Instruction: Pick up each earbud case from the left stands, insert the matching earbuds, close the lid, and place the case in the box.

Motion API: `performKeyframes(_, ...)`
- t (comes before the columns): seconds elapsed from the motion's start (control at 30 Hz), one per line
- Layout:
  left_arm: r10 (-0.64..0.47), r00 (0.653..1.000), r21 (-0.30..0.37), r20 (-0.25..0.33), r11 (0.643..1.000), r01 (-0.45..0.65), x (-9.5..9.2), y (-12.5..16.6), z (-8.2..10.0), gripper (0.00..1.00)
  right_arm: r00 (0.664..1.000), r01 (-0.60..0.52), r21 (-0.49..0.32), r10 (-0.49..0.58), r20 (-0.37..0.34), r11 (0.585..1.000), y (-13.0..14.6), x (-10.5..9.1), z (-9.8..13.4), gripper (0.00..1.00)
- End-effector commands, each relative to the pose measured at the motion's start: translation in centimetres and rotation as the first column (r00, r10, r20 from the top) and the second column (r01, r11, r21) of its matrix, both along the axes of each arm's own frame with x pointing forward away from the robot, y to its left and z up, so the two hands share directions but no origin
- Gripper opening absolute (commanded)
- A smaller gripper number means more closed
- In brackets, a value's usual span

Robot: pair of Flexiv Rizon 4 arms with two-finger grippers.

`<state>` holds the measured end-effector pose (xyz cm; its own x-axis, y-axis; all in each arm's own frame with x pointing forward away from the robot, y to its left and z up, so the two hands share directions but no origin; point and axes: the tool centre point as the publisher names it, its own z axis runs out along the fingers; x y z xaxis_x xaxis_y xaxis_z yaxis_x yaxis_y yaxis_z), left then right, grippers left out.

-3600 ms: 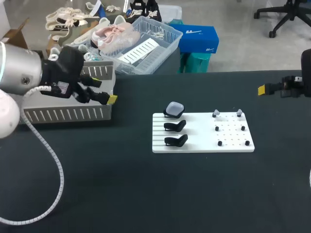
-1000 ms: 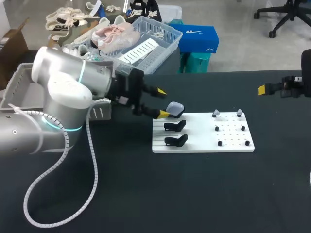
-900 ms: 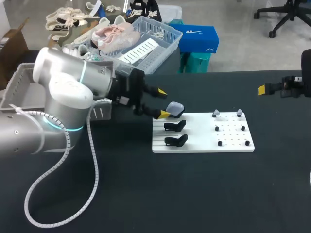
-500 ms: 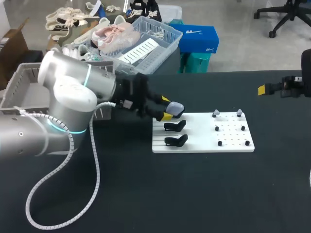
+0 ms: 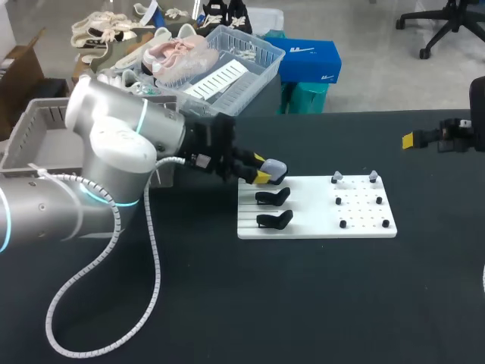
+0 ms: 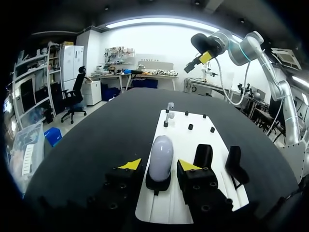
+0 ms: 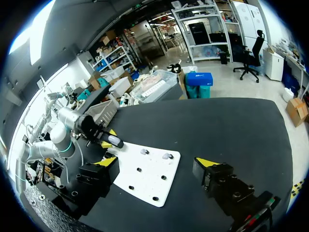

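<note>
A pale lilac earbud case (image 5: 273, 168) sits on the rear stand of the white board (image 5: 364, 220). My left gripper (image 5: 261, 170) straddles it. In the left wrist view the case (image 6: 161, 154) stands between the yellow fingertips (image 6: 130, 164) and the gripper has closed on it. Two black stands (image 5: 273, 197) beside it are empty (image 6: 203, 154). Two small earbuds (image 5: 336, 178) stand on pegs at the board's far end (image 6: 169, 107). My right gripper (image 7: 157, 162) hangs open above the table's right rear, far from the board (image 7: 149, 179).
The grey slotted box (image 5: 30, 125) stands at the left rear, behind my left arm. Several black pegs (image 5: 364, 212) dot the board's right half. My left arm's white cable (image 5: 114, 326) loops over the table's front left.
My left arm swung from beside the grey box over to the board, and its fingers narrowed from wide open to close around the case. The right arm has not moved.
</note>
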<state>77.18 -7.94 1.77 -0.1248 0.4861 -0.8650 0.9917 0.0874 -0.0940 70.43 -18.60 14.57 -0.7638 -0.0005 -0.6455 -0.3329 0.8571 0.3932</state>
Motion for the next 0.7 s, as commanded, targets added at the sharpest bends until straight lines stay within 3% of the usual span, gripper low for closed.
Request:
performKeyframes(0.03, -0.003, 1.0, 0.007, -0.003, 1.0, 0.003, 0.24, -0.2, -0.17, 0.47, 1.0, 0.003, -0.004, -0.003, -0.001, 1.0, 0.03, -0.1, 0.13, 1.0)
performKeyframes(0.7, 0.021, 1.0, 0.019, -0.014, 1.0, -0.021, 0.52, -0.4, -0.69, 0.43, 1.0, 0.003, -0.004, -0.003, -0.001, 1.0, 0.03, -0.1, 0.13, 1.0)
